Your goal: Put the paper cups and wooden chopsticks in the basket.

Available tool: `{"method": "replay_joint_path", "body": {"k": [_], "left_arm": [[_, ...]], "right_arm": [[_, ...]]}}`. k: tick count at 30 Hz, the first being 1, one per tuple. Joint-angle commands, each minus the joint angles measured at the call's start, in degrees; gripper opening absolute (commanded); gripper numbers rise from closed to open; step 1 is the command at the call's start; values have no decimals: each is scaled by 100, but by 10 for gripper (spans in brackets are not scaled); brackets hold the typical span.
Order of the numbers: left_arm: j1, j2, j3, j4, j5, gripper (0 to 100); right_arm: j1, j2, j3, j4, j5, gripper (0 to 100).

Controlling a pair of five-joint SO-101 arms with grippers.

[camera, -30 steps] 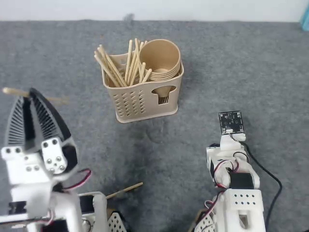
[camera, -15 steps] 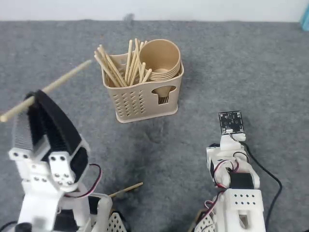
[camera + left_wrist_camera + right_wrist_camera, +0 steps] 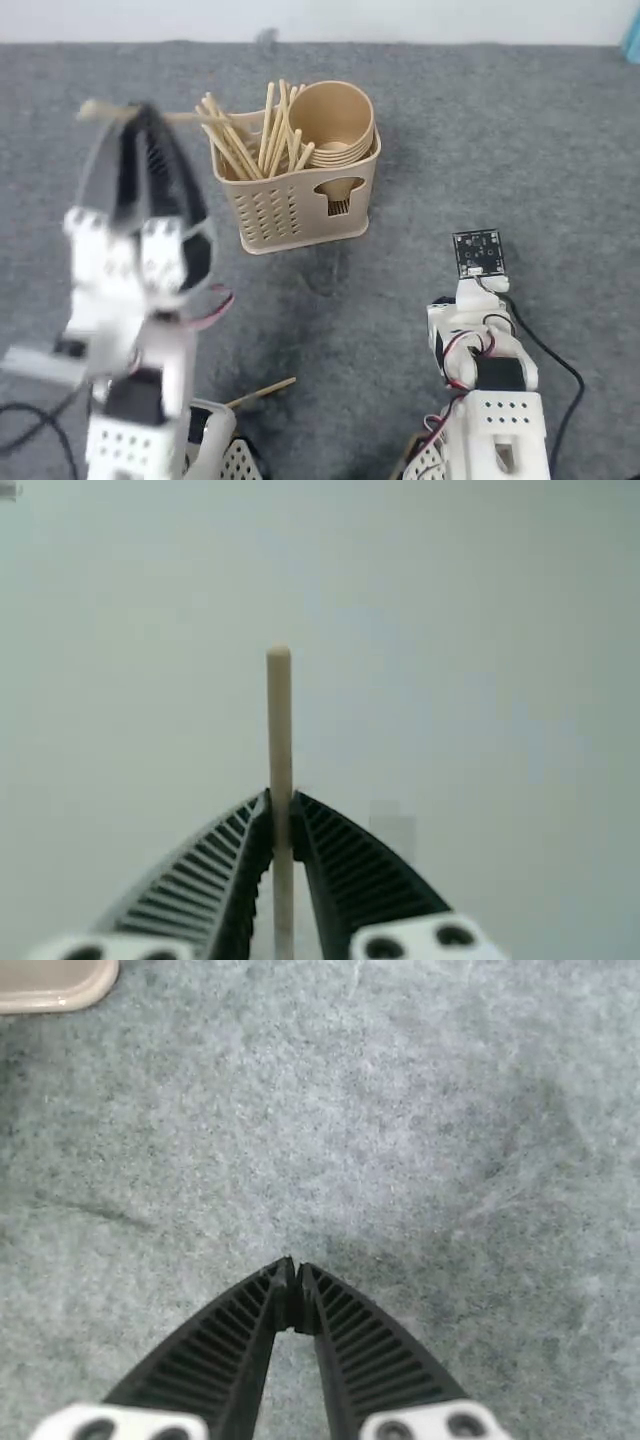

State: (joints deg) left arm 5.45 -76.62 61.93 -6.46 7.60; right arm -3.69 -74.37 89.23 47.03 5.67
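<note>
Wood is what your left pincer [image 3: 282, 802] holds: the ribbed jaws are clamped on a single chopstick [image 3: 279, 715], which crosses between them close to the tips. In the left wrist view the stick runs out past the jaws against a blank pale backdrop, so the pincer looks raised and tipped away from the tabletop [image 3: 480, 130].

From above, you can see why it is carried that way. The stick lies roughly level and crosswise. One end pokes out on the side away from the basket [image 3: 300, 215], and the other reaches the basket's near corner, where it overlaps the bundle of chopsticks [image 3: 240, 140] leaning there. A grip near the middle stops it swinging, but a level stick will likely bridge the rim rather than drop in. I judge that you will need to tilt one end down over the bundle before letting go.

Beside that bundle, in the other half of the basket, the paper cups [image 3: 335, 115] sit nested in one stack, mouth up, so that part of the job looks finished. A loose chopstick [image 3: 260, 393] lies flat on the tabletop near the base of the left arm, well apart from the basket, and it looks like the last piece to fetch.

Your right pincer [image 3: 293, 1272] is closed on nothing, its tips meeting over bare grey felt. The right arm sits folded back, clear of the left arm's path.
</note>
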Motion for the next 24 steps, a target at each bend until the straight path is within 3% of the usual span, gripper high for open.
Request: {"method": "replay_joint_path", "body": {"k": [1,9,24], "left_arm": [[26,958,-365,316,79,12],[0,1934,-251,334,536,12],[26,2057,1218,343,598,12]], "right_arm": [[66,-127,-53,13,53,8],[66,-127,-53,13,62,8],[66,-127,-53,31,79,8]]}}
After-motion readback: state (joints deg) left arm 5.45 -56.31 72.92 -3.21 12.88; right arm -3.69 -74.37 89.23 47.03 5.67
